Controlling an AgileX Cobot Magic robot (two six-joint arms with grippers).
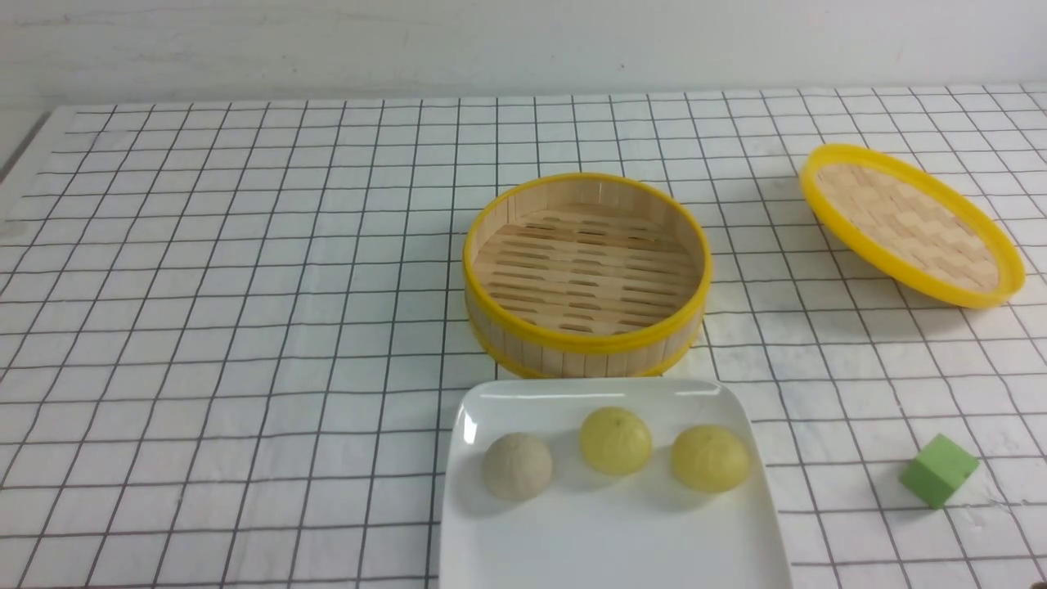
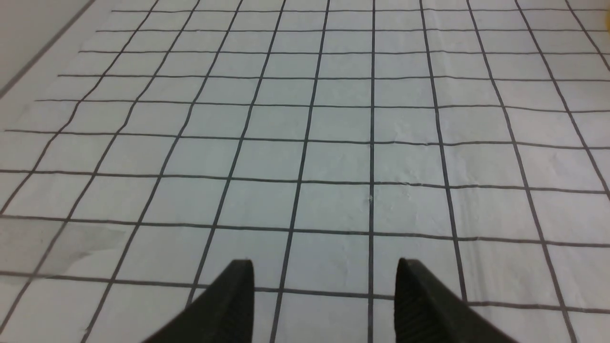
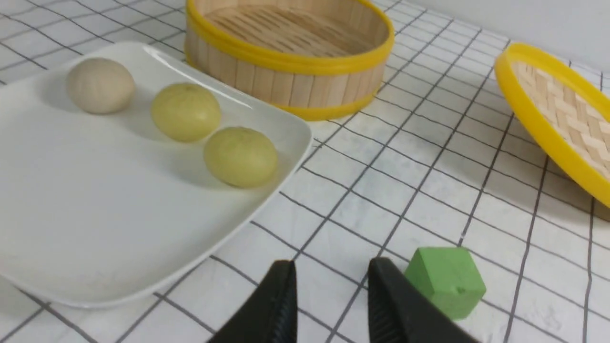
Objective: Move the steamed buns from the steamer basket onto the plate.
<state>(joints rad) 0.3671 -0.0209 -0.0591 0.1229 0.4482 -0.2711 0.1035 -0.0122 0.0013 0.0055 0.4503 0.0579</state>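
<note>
Front view: three steamed buns sit pleats-up in a row across the plate, just before the empty steamer basket.

Left wrist view: left gripper parted over bare counter.

Right wrist view: right gripper parted, empty, beside a green cube.

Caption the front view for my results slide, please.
Three steamed buns sit in a row on the white plate, in front of the empty steamer basket; the lid and a green cube lie aside.

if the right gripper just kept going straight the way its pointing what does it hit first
Probably only the checked tablecloth. The right gripper points at the gap between the plate and the green cube, with the steamer basket farther along; depth is hard to judge.
</note>
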